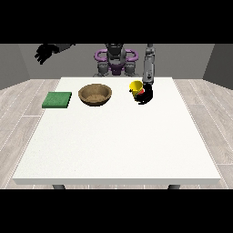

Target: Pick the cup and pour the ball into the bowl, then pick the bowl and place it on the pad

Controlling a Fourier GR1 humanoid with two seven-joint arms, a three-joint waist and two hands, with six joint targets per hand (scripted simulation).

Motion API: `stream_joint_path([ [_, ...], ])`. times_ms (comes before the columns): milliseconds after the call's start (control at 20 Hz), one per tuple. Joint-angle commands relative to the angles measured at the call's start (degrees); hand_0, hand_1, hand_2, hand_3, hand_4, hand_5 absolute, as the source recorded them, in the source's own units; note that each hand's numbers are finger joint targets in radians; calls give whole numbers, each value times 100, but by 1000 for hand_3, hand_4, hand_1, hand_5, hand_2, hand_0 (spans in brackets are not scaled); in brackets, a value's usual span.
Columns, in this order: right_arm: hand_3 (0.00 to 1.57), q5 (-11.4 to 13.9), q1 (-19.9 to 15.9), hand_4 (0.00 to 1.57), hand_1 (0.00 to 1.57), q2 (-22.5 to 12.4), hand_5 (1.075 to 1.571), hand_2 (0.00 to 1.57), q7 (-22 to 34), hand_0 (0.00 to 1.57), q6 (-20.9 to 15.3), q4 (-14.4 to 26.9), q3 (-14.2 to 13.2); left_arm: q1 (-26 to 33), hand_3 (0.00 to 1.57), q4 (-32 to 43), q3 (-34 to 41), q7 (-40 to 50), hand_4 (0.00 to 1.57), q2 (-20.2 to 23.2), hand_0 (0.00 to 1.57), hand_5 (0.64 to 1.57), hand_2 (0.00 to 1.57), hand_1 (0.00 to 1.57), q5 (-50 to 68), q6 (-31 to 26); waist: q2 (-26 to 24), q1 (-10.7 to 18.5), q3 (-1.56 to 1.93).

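The hand at the view's right (145, 96) is down on the white tabletop (118, 145), right against the yellow cup (135, 86). It looks wrapped round the cup's side, and I think it is gripping the cup so it can lift it. The ball must be inside, but I cannot see it. The wooden bowl (95, 94) sits near this hand, toward the view's left, so the cup has a short way to go for pouring. The green pad (57, 99) lies just past the bowl, ready for later. The hand at the view's left (44, 53) is held up high, far from everything, so it stays out of the way. That hand is open.
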Motion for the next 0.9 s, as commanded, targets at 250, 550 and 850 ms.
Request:
stream_joint_path([
  [250,327,-144,58,639,0,-369,1565,0,243,0,216,1160,-380,-416,1571,-143,-1091,1691,1411,-214,1289,1446,1571,1289,-1295,1098,-1132,422,-17],
  [550,174,-137,47,643,0,-405,1562,0,175,0,369,1619,-391,-926,1571,298,-2353,2940,1448,93,1362,1533,1571,1362,-3363,2301,-1422,348,29],
  [850,0,-78,-41,681,0,-511,1559,0,-116,0,550,2181,-501,-1784,1571,719,-3110,4862,1455,-565,1370,1531,1571,1370,-4597,2152,-1606,618,-12],
])
